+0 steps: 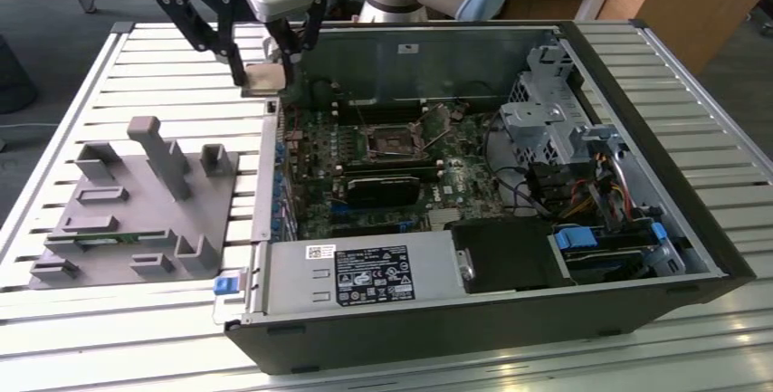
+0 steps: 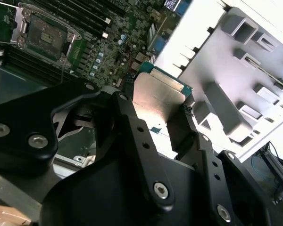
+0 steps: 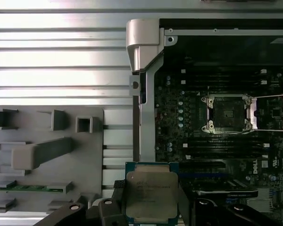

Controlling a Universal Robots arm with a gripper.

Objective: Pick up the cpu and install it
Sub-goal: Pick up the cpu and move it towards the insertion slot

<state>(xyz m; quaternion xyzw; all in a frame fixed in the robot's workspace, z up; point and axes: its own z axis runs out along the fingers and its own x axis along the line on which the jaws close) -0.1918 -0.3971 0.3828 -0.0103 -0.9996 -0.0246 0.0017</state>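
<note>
The tool (image 1: 267, 70) pinches the cpu (image 1: 266, 79) by two opposite edges, holding it in the air above the slatted counter (image 1: 72, 102). In the exterior view it hangs beside the open computer case (image 1: 689, 184), by the case's side wall. That puts it at about ten o'clock from the empty socket (image 1: 393, 141) on the motherboard (image 1: 320, 170), and at about one o'clock from the grey holder tray (image 1: 133, 220). In the first wrist view the cpu (image 3: 151, 195) is a small flat square with a dull silvery-grey metal lid carrying faint print, ringed by a thin green rim.
</note>
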